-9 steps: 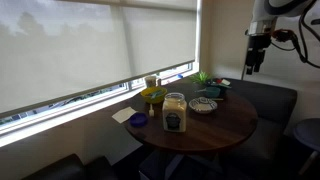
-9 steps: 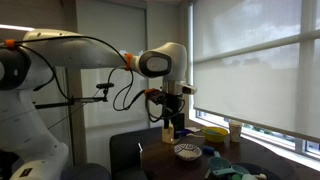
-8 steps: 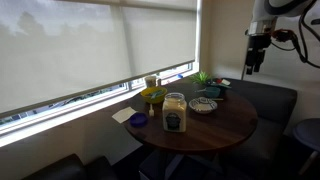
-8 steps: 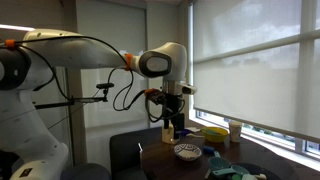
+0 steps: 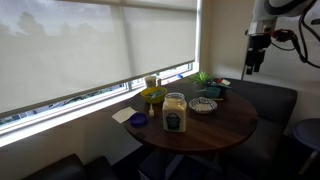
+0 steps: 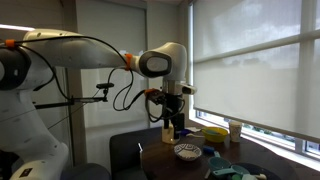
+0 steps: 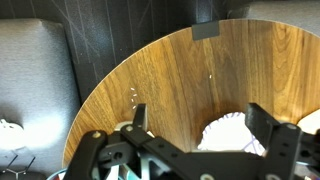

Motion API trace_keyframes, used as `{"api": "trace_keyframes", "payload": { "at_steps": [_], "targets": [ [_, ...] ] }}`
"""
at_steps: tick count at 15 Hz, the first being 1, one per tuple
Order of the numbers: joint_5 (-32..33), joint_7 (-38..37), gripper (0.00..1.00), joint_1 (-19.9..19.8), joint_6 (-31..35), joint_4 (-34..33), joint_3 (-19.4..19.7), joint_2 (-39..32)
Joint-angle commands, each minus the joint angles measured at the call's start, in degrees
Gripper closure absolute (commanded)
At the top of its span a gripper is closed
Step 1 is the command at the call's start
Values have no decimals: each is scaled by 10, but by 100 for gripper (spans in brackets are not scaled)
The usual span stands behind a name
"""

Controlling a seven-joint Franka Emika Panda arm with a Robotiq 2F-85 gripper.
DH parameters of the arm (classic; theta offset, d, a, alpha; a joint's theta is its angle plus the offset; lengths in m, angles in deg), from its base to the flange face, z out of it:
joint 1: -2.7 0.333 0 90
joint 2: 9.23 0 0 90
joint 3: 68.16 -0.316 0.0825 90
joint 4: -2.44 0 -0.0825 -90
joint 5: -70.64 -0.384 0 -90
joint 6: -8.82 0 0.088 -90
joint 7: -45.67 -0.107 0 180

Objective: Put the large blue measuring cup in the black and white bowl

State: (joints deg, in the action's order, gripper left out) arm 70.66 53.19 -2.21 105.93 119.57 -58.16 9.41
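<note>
The gripper (image 5: 254, 68) hangs high in the air, above the round wooden counter (image 5: 225, 128) and well apart from everything on it. In the wrist view its two fingers (image 7: 140, 118) stand wide apart with nothing between them but bare wood and part of the black and white bowl (image 7: 228, 131) far below. Only an exterior view shows the whole spread: the large blue measuring cup (image 5: 212, 91) sits low and dark at the far right of the counter, just beyond the bowl (image 5: 203, 105), with a glass jar (image 5: 174, 112) to the bowl's left and a yellow-green bowl (image 5: 152, 95) further left. From the opposite side, the gripper (image 6: 173, 127) partly hides the jar, and I cannot tell the cup apart there
</note>
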Motion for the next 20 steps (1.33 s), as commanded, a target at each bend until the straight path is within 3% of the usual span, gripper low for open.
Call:
{"api": "trace_keyframes", "payload": {
  "at_steps": [1, 4, 7, 9, 13, 20],
  "targets": [
    [-2, 2, 0, -6, -1, -2, -4, -1],
    [-20, 0, 0, -3, 87, -7, 0, -26],
    [-11, 61, 0, 9, 204, -22, -4, -82],
    [-17, 98, 0, 15, 230, -40, -6, -128],
    [13, 126, 0, 13, 204, -90, -25, -214],
    [32, 168, 0, -2, 195, -151, -39, -294]
  ]
}}
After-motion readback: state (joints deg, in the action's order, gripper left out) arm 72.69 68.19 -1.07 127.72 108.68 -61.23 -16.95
